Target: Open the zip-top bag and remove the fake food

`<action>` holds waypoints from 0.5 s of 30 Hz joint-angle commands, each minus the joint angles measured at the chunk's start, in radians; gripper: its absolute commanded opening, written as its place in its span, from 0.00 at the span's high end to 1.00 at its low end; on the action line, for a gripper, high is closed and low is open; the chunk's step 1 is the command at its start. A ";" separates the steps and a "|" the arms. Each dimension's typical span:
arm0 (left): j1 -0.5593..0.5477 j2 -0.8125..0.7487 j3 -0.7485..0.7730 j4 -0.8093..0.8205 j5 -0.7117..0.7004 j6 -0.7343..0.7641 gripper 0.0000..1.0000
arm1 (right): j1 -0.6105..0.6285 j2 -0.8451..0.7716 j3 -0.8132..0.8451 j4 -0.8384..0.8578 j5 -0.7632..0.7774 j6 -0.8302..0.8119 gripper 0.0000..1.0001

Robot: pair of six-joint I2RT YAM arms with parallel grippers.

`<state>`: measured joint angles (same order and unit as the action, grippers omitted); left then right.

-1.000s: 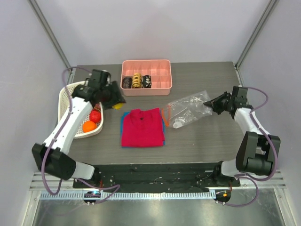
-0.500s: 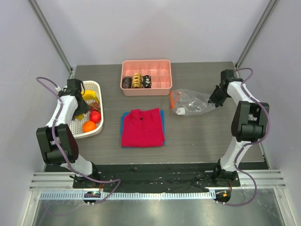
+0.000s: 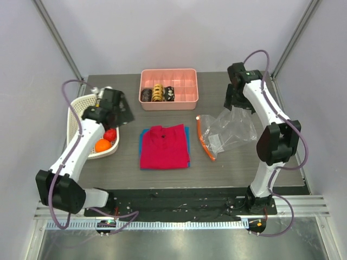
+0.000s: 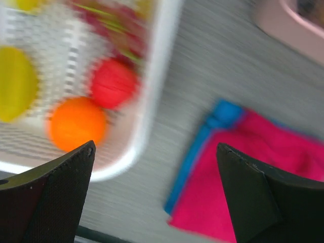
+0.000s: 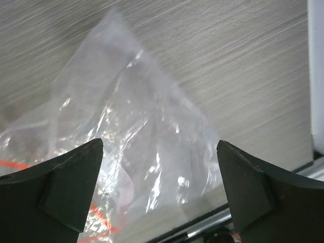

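The zip-top bag lies flat and see-through on the table, its orange zip strip toward the red shirt. My right gripper hovers open above the bag's far edge; the right wrist view shows the crinkly bag below my empty right gripper. The fake food sits in the white basket: a red fruit and an orange ball. My left gripper is open over the basket's right rim. The left wrist view, blurred, shows the orange ball, red fruit and a yellow piece beyond my empty left gripper.
A folded red shirt on a blue cloth lies mid-table between basket and bag. A pink compartment tray with brown and dark ring pieces stands at the back. The table's right edge and a metal rail run close to the bag.
Both grippers have opened. The right one let go of the bag, which now lies flat, and swung toward the back. The left one dropped the rounded yellow fruit into the basket.
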<state>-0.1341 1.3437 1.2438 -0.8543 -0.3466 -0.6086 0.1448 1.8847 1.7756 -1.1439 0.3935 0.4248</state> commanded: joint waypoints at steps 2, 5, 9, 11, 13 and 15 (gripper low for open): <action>-0.312 -0.041 0.058 -0.041 0.220 -0.100 0.00 | 0.151 -0.162 0.113 -0.244 0.134 0.063 0.00; -0.415 -0.104 0.085 -0.029 0.299 -0.109 0.00 | 0.197 -0.251 0.105 -0.277 0.085 0.095 0.00; -0.482 -0.233 0.056 0.062 0.414 -0.146 0.00 | 0.248 -0.401 -0.020 -0.191 -0.089 0.143 0.00; -0.505 -0.288 0.034 0.112 0.454 -0.167 0.00 | 0.310 -0.516 -0.109 -0.064 -0.152 0.160 0.00; -0.516 -0.359 0.013 0.164 0.474 -0.172 0.00 | 0.343 -0.593 -0.218 0.063 -0.209 0.218 0.00; -0.524 -0.396 0.008 0.201 0.509 -0.177 0.00 | 0.374 -0.711 -0.316 0.159 -0.245 0.250 0.01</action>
<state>-0.6437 1.0378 1.2667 -0.7879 0.0566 -0.7532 0.4595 1.3140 1.6005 -1.2045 0.2813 0.5705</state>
